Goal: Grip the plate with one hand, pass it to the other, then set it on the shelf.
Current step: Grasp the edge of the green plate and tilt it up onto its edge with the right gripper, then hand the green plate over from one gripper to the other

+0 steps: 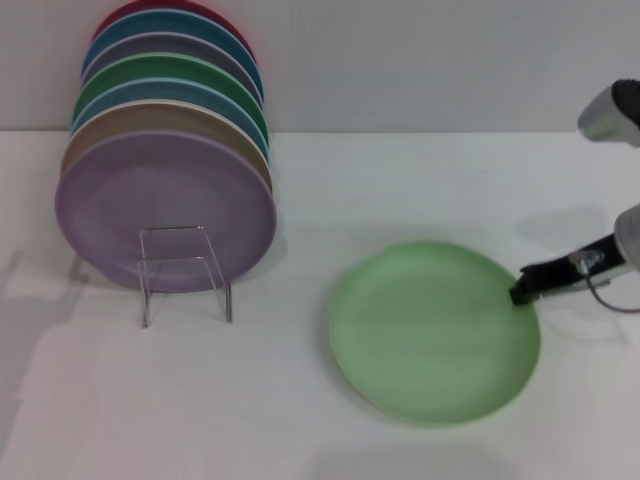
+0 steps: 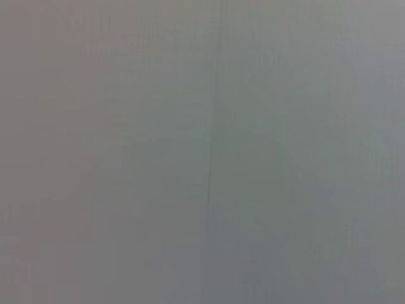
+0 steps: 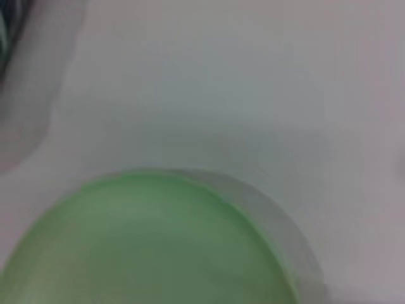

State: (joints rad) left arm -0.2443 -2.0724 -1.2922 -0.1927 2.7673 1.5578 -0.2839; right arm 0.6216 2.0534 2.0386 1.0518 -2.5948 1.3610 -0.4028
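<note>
The light mint-green plate (image 1: 435, 332) is being lifted off the white table, right of centre. It also fills the lower part of the right wrist view (image 3: 152, 247). My right gripper (image 1: 524, 290) reaches in from the right edge, and its black tip is at the plate's right rim. The shelf (image 1: 185, 272), a small metal wire rack, stands at the left. My left gripper is out of view; the left wrist view shows only a blank grey surface.
Several coloured plates stand on edge in the rack, leaning back toward the wall, with a lilac plate (image 1: 165, 205) in front. The white table (image 1: 300, 420) runs between the rack and the mint plate.
</note>
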